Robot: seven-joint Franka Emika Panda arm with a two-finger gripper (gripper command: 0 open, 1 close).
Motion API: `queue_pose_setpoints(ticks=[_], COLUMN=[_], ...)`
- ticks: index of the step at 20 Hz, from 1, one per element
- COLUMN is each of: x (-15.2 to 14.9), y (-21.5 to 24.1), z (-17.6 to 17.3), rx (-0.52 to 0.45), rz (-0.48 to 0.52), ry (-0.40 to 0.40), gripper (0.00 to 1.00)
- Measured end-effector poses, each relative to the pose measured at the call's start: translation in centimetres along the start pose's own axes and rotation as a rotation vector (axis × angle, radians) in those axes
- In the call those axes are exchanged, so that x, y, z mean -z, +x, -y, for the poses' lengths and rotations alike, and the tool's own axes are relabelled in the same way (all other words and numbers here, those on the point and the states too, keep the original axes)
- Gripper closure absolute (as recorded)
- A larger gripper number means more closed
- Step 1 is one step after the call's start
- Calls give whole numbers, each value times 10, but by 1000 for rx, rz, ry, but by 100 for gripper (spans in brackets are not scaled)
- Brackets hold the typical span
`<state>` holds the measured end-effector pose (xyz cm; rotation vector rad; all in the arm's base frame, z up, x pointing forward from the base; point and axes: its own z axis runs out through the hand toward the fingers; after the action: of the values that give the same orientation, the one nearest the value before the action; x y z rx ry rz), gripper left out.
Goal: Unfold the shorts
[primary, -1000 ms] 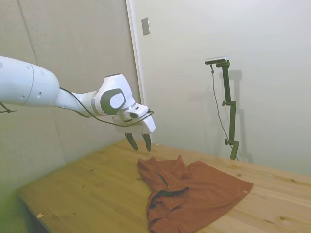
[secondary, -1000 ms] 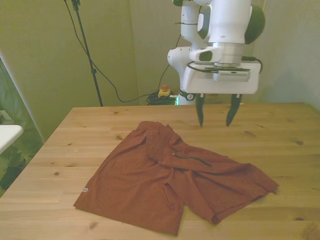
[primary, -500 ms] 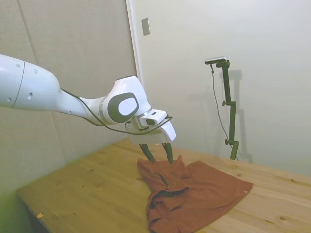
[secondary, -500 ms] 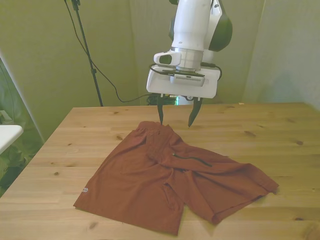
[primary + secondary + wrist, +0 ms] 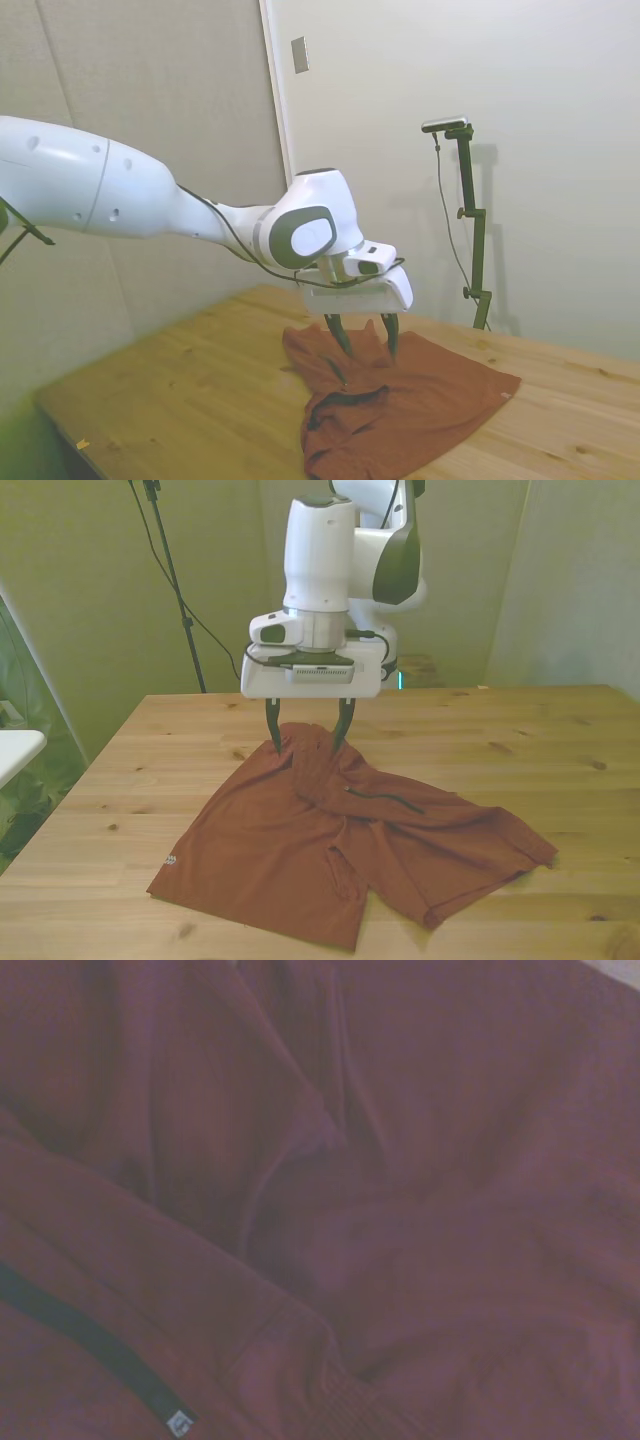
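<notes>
The wooden tabletop [image 5: 560,740] carries one item, the shorts [image 5: 340,840], which lie rumpled and partly folded near the middle of the surface. In the front view one leg spreads flat toward the front view's left, with a small white tag [image 5: 171,859] at its hem; the other leg extends toward the front view's right, with its hem near the tabletop's near edge. A dark pocket trim [image 5: 385,798] runs across the upper middle of the fabric, and the side view shows a dark inner waistband [image 5: 345,400] exposed at a fold. The white arm [image 5: 120,195] reaches over the far part of the garment. The end effector [image 5: 308,736] points down with its two dark fingers spread wide, tips at the far bunched edge of the shorts; contact cannot be confirmed. The wrist view shows only creased red fabric and a dark trim strip [image 5: 90,1345].
</notes>
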<state>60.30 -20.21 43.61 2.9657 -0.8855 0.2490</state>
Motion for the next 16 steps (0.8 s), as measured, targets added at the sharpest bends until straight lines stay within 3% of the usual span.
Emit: queue_pose_setpoints(ticks=[8, 16], x=[-38, -69], y=[27, 28], z=[-23, -7], rx=[101, 141], rz=[183, 249], ry=[97, 114], gripper=[0, 0])
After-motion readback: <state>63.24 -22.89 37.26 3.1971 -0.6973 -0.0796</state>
